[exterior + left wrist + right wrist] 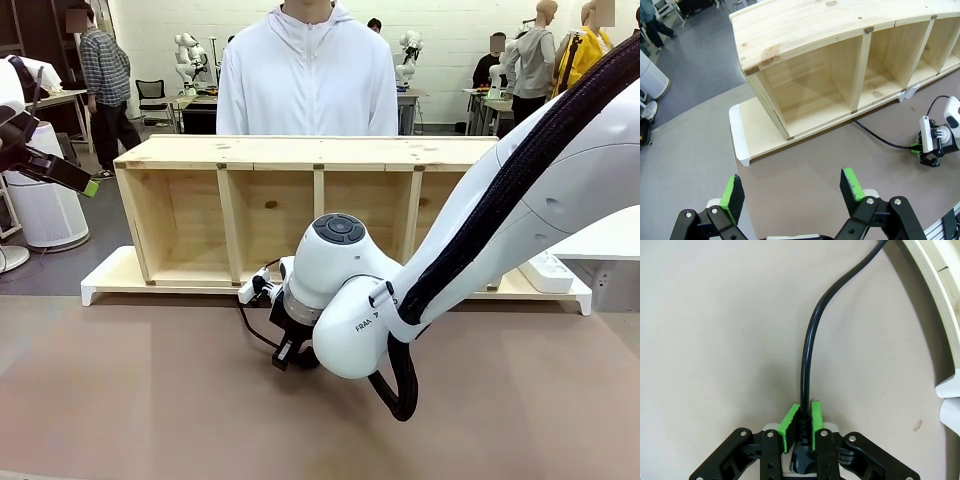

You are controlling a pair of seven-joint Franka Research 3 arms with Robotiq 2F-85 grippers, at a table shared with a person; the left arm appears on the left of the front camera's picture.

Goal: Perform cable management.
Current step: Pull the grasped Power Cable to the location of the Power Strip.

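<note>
The cable (807, 347) is a thin black cord lying on the brown table. My right gripper (801, 422) is shut on its plug end, the green pads pinching it from both sides. In the front view the right gripper (290, 348) points down at the table in front of the wooden shelf (300, 200), and the cable (250, 328) loops from it back toward the shelf. My left gripper (792, 189) hangs open and empty above the table's left end, apart from the cable (880, 141). It appears at the far left in the front view, left gripper (70, 175).
The shelf (830, 60) has several open compartments and rests on a white-edged board (740, 142). A white power strip (548, 270) lies on that board at the right. A person in a white hooded top (306, 75) stands behind the shelf.
</note>
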